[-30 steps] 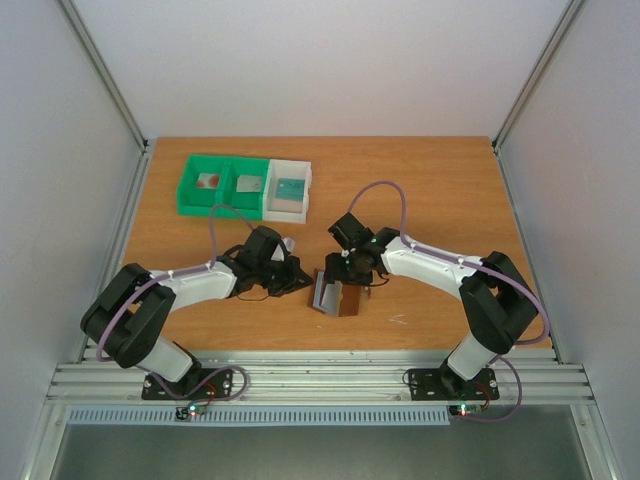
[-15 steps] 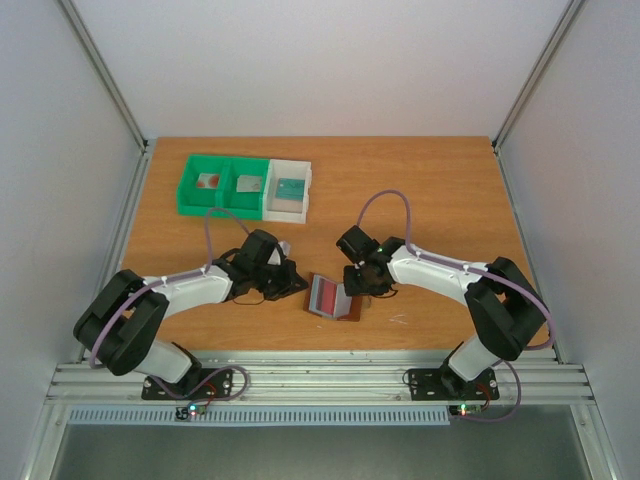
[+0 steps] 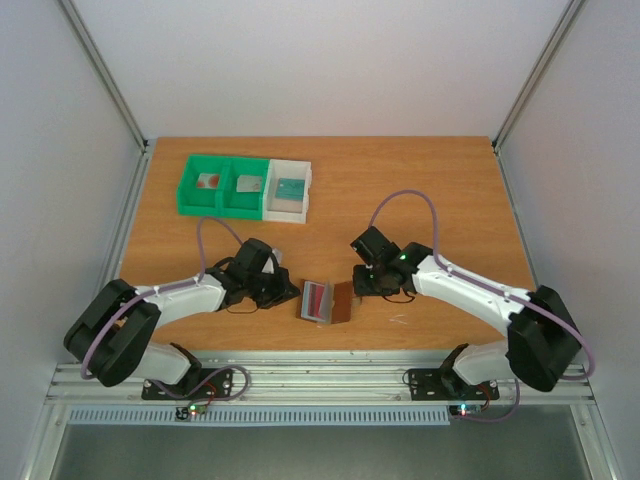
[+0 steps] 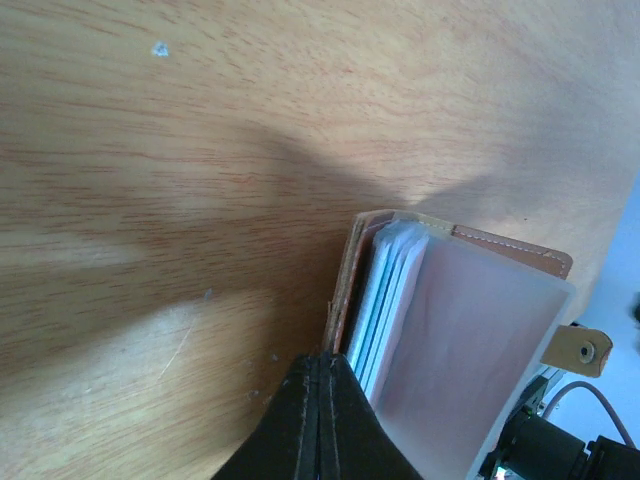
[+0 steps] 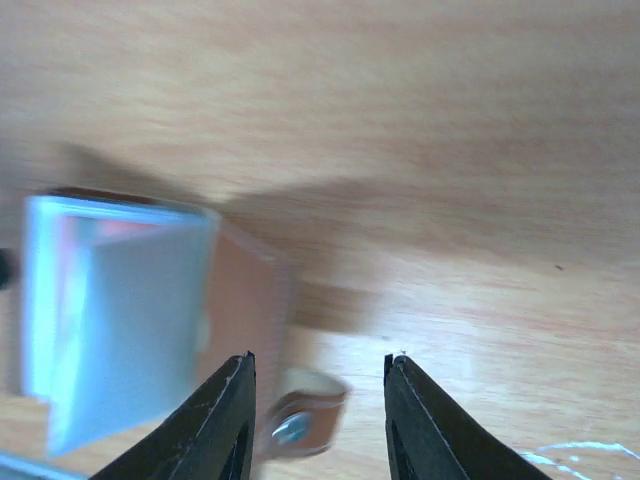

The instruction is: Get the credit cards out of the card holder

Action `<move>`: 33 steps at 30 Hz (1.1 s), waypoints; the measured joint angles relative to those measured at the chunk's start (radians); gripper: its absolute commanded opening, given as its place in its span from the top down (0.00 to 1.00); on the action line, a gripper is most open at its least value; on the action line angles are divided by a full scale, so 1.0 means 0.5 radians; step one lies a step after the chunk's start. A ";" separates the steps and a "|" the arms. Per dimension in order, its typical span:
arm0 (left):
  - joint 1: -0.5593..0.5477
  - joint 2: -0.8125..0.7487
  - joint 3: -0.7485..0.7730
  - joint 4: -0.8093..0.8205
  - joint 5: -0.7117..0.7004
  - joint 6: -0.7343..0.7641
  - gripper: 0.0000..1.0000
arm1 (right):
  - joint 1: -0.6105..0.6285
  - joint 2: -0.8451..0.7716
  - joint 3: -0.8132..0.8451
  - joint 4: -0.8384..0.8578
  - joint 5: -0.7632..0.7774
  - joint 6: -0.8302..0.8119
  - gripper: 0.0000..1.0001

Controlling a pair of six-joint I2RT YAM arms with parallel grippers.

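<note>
The brown card holder (image 3: 325,302) lies open near the table's front, its pale plastic sleeve (image 4: 480,330) facing up. Blue-white edges of credit cards (image 4: 385,290) show tucked inside it. My left gripper (image 3: 285,293) is shut, its tips (image 4: 322,365) pressed against the edge of the holder's brown cover; no grip on it shows. My right gripper (image 3: 362,285) is open just right of the holder (image 5: 120,310). The holder's snap strap (image 5: 305,420) lies between its fingers, with nothing gripped.
At the back left stands a green two-compartment bin (image 3: 222,205) holding a white card with a red mark (image 3: 207,181) and a grey card (image 3: 247,183). A white bin (image 3: 286,213) beside it holds a teal card (image 3: 290,186).
The holder still lies open, a little further left. My right gripper drew back to the right and its jaws narrowed. The left gripper slid slightly toward the front.
</note>
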 measured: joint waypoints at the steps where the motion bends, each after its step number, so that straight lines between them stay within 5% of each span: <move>1: 0.000 -0.008 -0.004 0.002 -0.002 -0.007 1.00 | 0.008 -0.048 0.031 -0.005 -0.030 0.001 0.64; 7: 0.000 -0.066 -0.014 0.001 -0.018 -0.040 1.00 | 0.160 -0.156 0.174 0.126 -0.244 0.053 0.70; 14: 0.000 -0.101 -0.020 0.018 -0.021 -0.076 1.00 | 0.215 0.075 0.212 0.425 -0.469 0.223 0.83; 23: 0.000 -0.108 -0.050 0.032 -0.034 -0.105 1.00 | 0.215 0.438 0.239 0.550 -0.532 0.291 0.81; 33: 0.000 -0.137 -0.120 -0.008 -0.140 -0.101 1.00 | 0.173 0.435 -0.026 0.627 -0.539 0.225 0.79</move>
